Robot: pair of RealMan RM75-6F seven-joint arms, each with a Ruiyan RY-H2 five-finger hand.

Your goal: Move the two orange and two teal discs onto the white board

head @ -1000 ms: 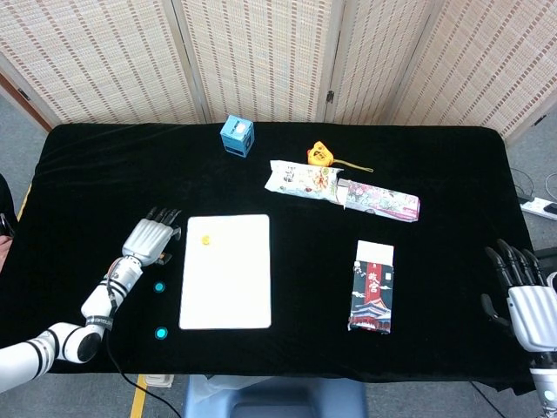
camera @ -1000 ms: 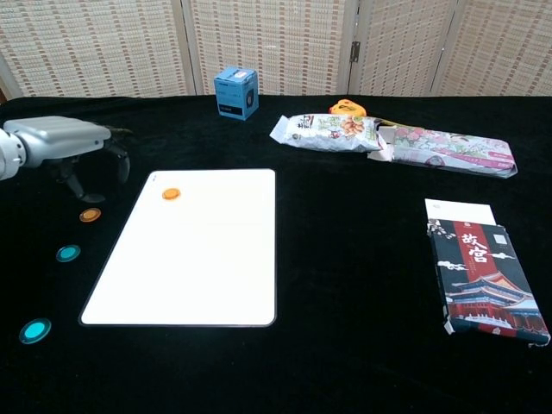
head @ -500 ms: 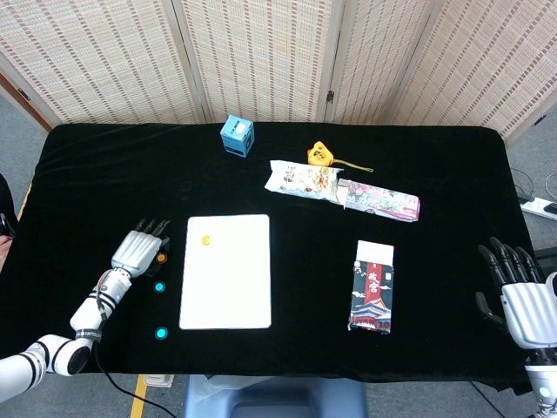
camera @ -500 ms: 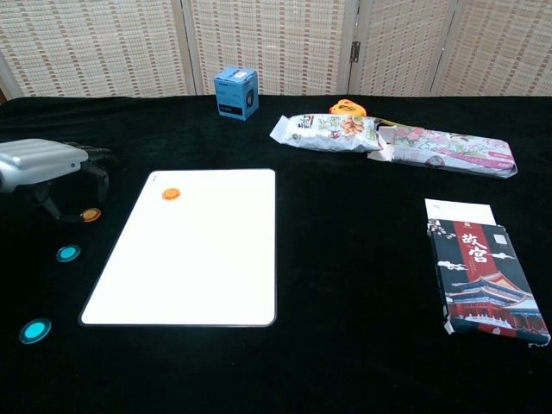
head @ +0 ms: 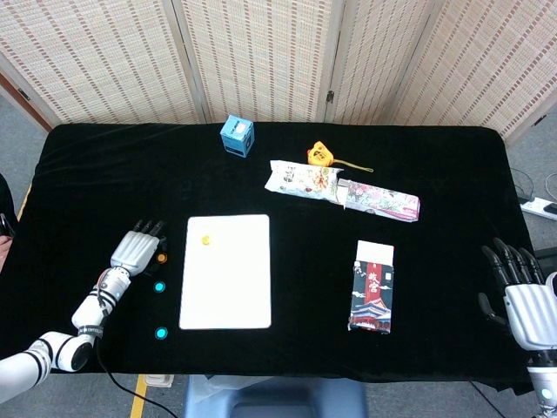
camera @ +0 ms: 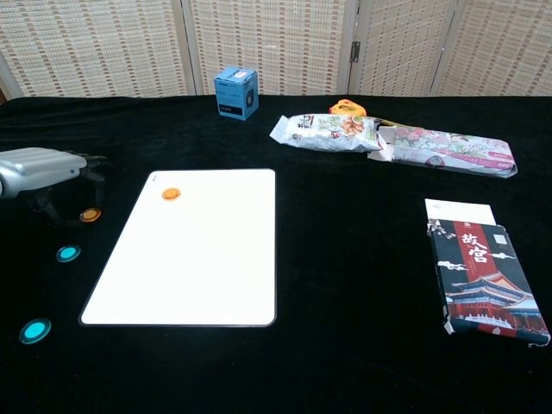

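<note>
I've dropped my left hand (camera: 39,172) down over the loose orange disc (camera: 90,215) beside the white board (camera: 198,250); fingers curled round it, grip not confirmed. One orange (camera: 171,194) already on board. Both teal discs (camera: 68,254) wait on the surface. Right hand (head: 526,300) idle, fingers apart.

left robot hand (head: 135,248) and right robot hand (head: 528,309): silver-grey backs, black fingers; left forearm white with black bands, thin black cable.
</note>
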